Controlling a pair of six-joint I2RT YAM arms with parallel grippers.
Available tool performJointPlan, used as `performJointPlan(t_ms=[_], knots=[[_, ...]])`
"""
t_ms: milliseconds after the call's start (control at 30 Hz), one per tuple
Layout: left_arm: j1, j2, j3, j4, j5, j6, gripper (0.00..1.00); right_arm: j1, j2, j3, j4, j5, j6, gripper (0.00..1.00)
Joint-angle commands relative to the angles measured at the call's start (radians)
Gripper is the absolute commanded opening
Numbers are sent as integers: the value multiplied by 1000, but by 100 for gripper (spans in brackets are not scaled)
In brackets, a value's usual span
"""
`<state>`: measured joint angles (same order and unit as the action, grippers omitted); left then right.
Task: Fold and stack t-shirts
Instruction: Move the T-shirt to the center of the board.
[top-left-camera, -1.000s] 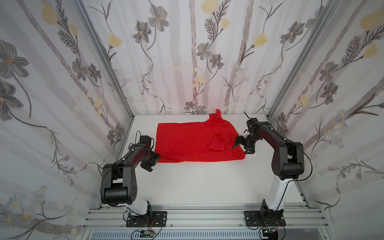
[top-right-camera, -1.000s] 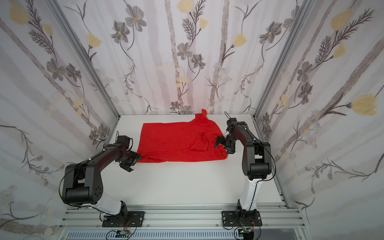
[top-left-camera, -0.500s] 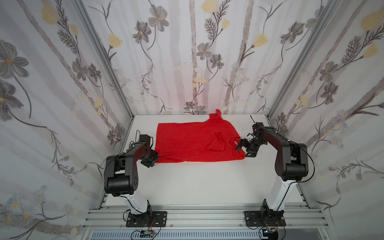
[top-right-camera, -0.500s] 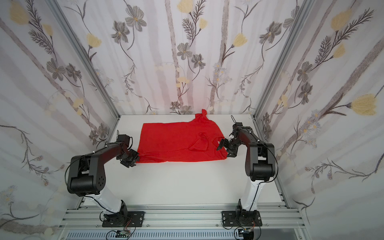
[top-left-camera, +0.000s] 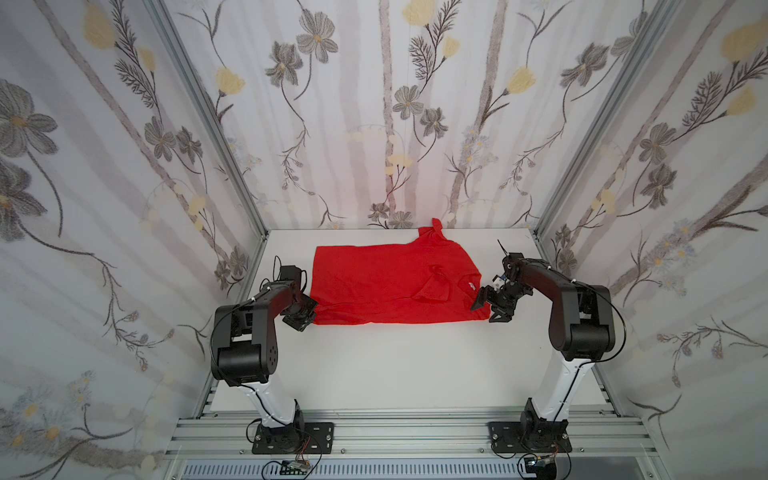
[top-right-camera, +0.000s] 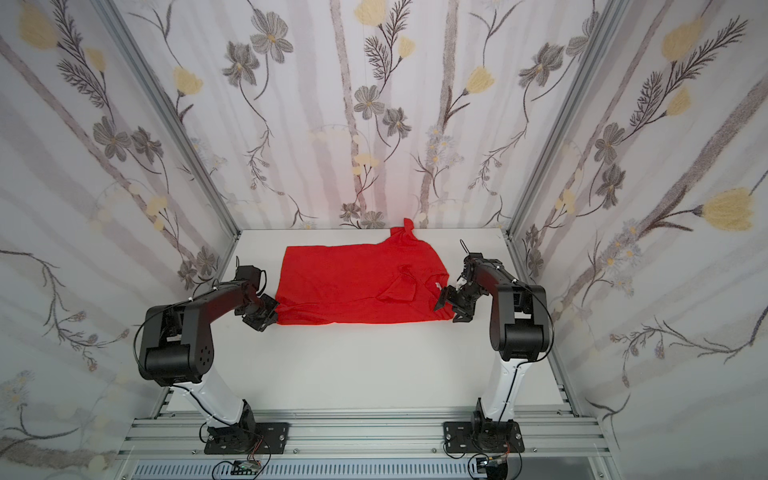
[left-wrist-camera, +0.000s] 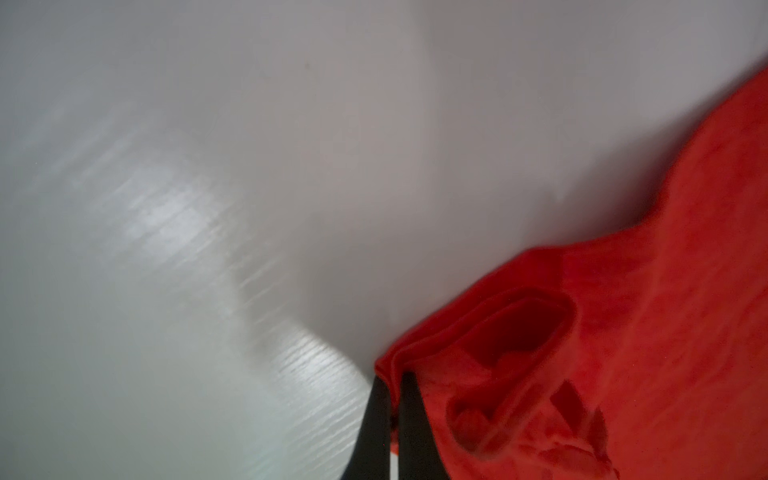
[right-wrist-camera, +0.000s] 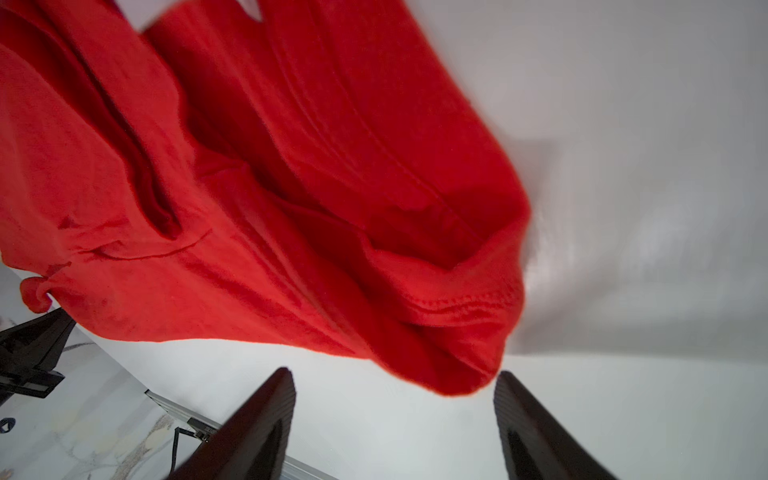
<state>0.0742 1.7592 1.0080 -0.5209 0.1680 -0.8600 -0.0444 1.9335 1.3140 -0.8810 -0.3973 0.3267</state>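
Left end effector (left-wrist-camera: 392, 380): black fingers pinched narrow on the doubled hem corner of a plain bright red short-sleeved fabric t-shirt (top-left-camera: 374, 286), judged a grip taken so that this corner can be lifted. Right end effector (right-wrist-camera: 395, 372): jaws wide, straddling the garment's opposite near corner without closing on it, the cloth tip lying between the fingers; this reads as alignment for a matching pinch. With both near corners taken, the two arms could carry the near edge over in one even fold. The t-shirt lies spread sideways on the flat white counter (top-left-camera: 395, 365), toward its far edge, hem to the left and collar to the right, where a small white neck label (top-left-camera: 471, 285) shows. One sleeve (top-left-camera: 434, 228) is bunched against the counter's far edge. The near half of the counter is bare, and no fold looks complete yet
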Motion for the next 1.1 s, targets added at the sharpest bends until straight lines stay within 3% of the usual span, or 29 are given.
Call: performJointPlan(t_ms=[0,200,267,433,600,667,833,1067], knots=[[1,25,-3,-56,-54,20,0,-3,-2,-10,-10,33,-33,76],[1,34,4,-70,-58,36,0,-13,30,10,-1,45,-41,71],[1,38,4,-73,-57,39,0,-11,55,20,15,42,-40,59],[1,45,4,-73,-53,41,0,-7,98,31,32,28,-34,48],[1,35,19,-97,-69,50,0,-6,93,44,31,39,-32,8],[0,22,43,-132,-84,63,0,-8,61,62,26,47,-28,1],[1,-57,111,-252,-192,110,0,-14,-25,138,-62,105,-25,0],[1,-142,122,-329,-216,109,0,-27,-109,110,-126,175,-20,0]])
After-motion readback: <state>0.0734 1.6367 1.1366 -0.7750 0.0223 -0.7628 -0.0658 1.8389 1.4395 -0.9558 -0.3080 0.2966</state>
